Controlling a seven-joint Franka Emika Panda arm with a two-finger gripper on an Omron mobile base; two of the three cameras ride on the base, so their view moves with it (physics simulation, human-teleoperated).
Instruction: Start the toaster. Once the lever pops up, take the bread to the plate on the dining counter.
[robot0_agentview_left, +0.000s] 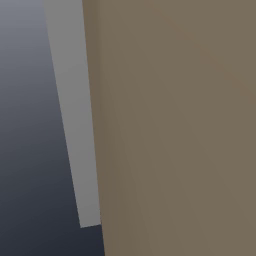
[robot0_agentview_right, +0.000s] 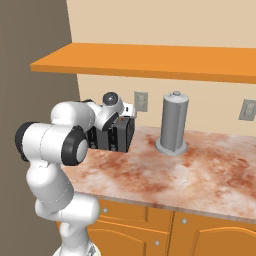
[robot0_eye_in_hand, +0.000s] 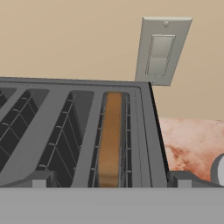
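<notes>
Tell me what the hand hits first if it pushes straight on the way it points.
Probably the toaster: its slotted top lies dead ahead, with the bread in the right-hand slot. Depth is unclear.

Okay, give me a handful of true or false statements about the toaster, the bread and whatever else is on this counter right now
1. The bread sits in the toaster's rightmost slot. True.
2. The slots left of the bread hold slices too. False: they are empty.
3. A grey cylindrical appliance stands on the counter to the right of the toaster. True.
4. A switch plate is on the wall behind the toaster. True.
5. The counter top is plain white. False: it is reddish-brown marbled stone.
</notes>
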